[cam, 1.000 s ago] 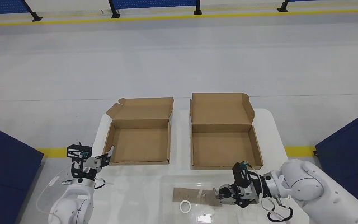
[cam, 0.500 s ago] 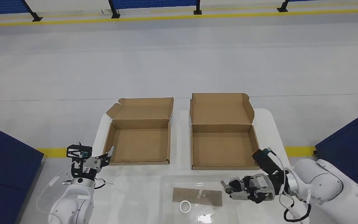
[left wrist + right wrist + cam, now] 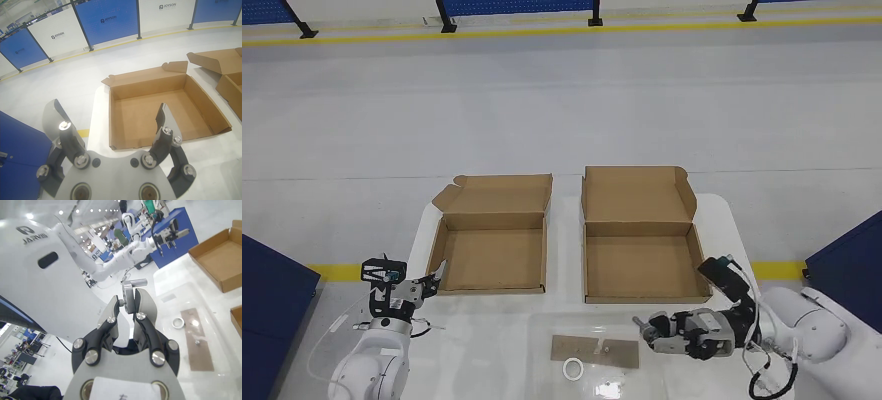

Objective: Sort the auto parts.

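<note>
Along the far side of the floor, every partition carries a small logo with one short printed word: a blue panel, a white panel [image 3: 58,36], a second blue panel [image 3: 107,20], a second white panel [image 3: 166,15] and a third blue panel [image 3: 20,51].

A silver bracket [image 3: 129,289] with a cylindrical stub, pinched in the right gripper [image 3: 127,298], hangs near the brown mat's [image 3: 582,350] end. A white ring [image 3: 572,370] lies just beside the mat; a small nut [image 3: 197,342] rests on the mat.

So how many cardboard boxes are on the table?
2. The left box lies in front of the left gripper. The right box lies beside it, apart. Both are open; none seems hidden.
</note>
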`<action>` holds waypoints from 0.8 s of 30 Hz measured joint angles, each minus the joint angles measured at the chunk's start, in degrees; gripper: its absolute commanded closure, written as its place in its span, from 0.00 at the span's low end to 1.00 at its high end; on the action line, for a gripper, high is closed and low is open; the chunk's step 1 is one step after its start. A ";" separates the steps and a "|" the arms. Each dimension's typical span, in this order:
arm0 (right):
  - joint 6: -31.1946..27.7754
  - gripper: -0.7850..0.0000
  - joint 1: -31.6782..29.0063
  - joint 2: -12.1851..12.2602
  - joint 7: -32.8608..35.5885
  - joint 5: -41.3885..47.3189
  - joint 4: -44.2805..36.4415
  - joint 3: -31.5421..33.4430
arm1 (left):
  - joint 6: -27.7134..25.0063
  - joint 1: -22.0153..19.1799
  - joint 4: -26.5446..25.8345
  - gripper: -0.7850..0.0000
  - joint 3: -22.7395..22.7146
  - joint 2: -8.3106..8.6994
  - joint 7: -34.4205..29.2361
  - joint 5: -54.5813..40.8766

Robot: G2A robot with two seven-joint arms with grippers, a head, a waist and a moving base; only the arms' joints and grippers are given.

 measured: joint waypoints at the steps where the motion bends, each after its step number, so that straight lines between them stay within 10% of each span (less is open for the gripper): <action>1: 0.90 1.00 0.63 0.10 0.97 2.55 -0.76 -0.55 | 0.00 0.00 0.00 0.00 0.00 0.00 0.00 0.00; 12: 17.57 1.00 13.43 -1.81 17.55 30.94 -2.53 -4.05 | 0.00 0.00 0.00 0.00 0.00 0.00 0.00 0.00; 24: 19.89 1.00 14.69 -2.62 17.05 32.48 -3.45 -3.10 | 0.00 0.00 0.00 0.00 0.00 0.00 0.00 0.00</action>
